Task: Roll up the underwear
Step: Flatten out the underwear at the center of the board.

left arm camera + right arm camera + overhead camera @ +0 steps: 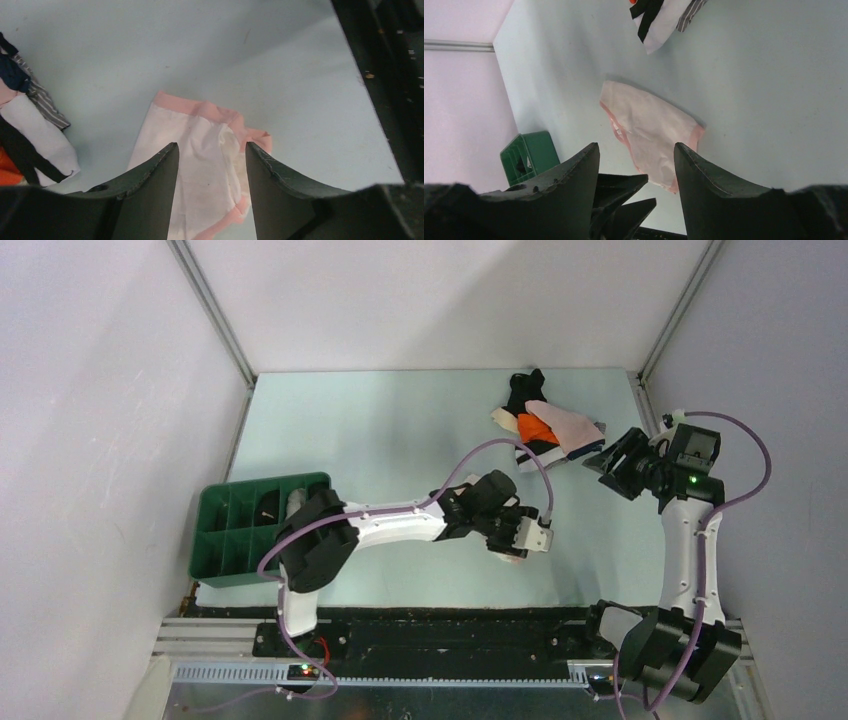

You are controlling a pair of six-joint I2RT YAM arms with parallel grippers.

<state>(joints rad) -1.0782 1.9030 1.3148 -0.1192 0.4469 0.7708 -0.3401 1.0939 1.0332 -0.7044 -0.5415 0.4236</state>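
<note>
A pale pink underwear (200,150) with a pink band lies flat on the table. It also shows in the right wrist view (649,127). My left gripper (210,147) is open and hovers over it, fingers either side of the cloth, holding nothing. In the top view the left gripper (514,543) hides most of that garment. A pile of underwear (545,425), black, orange, white and pale pink, lies at the back right. My right gripper (612,466) is open and empty just right of the pile, raised above the table.
A green divided tray (215,498) stands at the left, next to the left arm's base. It also shows in the right wrist view (526,155). The pile's edge shows in the left wrist view (30,135). A black rail (385,75) runs along the near edge.
</note>
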